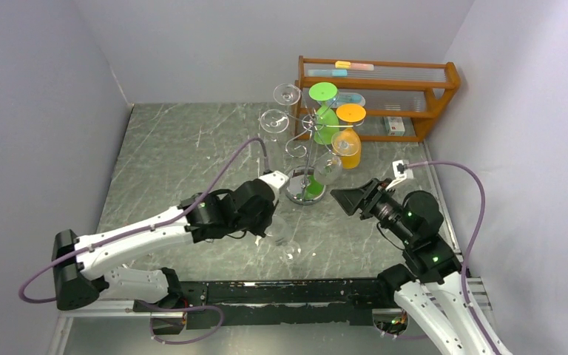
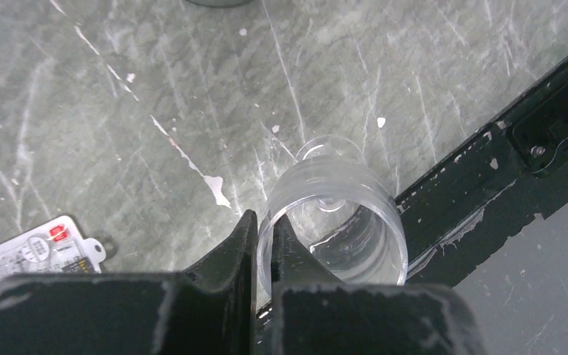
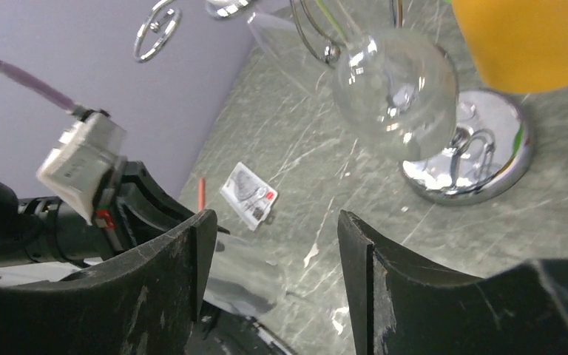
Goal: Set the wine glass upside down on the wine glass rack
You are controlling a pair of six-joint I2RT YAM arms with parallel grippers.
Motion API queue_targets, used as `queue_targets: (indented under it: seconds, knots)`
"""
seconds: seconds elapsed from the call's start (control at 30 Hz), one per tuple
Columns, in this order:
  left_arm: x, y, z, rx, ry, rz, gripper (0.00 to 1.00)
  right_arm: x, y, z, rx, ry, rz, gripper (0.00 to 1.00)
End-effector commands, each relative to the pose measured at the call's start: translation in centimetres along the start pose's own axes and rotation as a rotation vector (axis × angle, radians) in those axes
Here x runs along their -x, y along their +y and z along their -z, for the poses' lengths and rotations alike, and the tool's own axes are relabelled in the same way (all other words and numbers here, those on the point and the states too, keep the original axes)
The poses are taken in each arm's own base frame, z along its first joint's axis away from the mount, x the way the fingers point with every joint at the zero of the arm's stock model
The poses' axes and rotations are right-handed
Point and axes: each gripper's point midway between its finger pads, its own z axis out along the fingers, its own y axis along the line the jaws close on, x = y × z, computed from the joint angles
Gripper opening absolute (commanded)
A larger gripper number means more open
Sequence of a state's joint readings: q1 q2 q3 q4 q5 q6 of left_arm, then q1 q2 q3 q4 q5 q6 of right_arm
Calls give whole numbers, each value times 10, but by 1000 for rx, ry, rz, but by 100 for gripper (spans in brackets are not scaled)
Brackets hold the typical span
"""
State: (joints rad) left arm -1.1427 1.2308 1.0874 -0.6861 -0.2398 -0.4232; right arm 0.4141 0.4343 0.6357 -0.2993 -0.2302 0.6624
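**Left clamped, right open**

Our left arm [image 1: 140, 235] stretches low toward the middle, and the left gripper [image 2: 264, 248] is pinched on the wine glass [image 2: 355, 192] rim. Our right arm [image 1: 433, 259] is folded upright, with the right gripper [image 3: 274, 222] aimed leftward, jaws spread wide.

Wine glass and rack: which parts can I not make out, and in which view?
- Top view: the wine glass under the left pincer is clear and small; its stem and foot hardly show.
- Top view: the wine glass rack has thin, overlapping wires; a free arm cannot be told.
- Left wrist view: the top edge cuts off almost all the rack.
- Right wrist view: the top edge cuts off the rack's upper arms; the glass is blurred.
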Motion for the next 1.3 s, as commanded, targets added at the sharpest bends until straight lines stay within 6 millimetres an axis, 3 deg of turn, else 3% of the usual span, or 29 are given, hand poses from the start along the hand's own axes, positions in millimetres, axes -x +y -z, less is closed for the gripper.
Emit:
queue_targets:
  seconds: [0.0, 0.1, 0.37, 0.6, 0.83, 0.93, 1.03, 1.27]
  knots:
    - [32, 10, 30, 27, -157, 29, 5, -17, 3, -3, 31, 37, -201, 65]
    - [40, 25, 42, 74, -254, 87, 5, -30, 9, -3, 83, 65, -363, 65]
    - [74, 45, 68, 73, -611, 191, 5, -35, -7, -5, -38, 58, -570, 70]
    - [86, 47, 71, 62, -748, 152, 5, -36, -21, -8, -186, 38, -868, 70]
    - [91, 35, 65, -8, -806, 141, 5, -47, -25, -17, -276, 74, -996, 63]
    - [92, 31, 61, -22, -802, 142, 5, -60, -17, -25, -291, 101, -1000, 63]
    - [90, 29, 56, -23, -796, 145, 5, -85, 5, -39, -280, 139, -981, 63]
    - [82, 40, 55, 11, -805, 164, 5, -83, 33, -57, -265, 9, -913, 66]
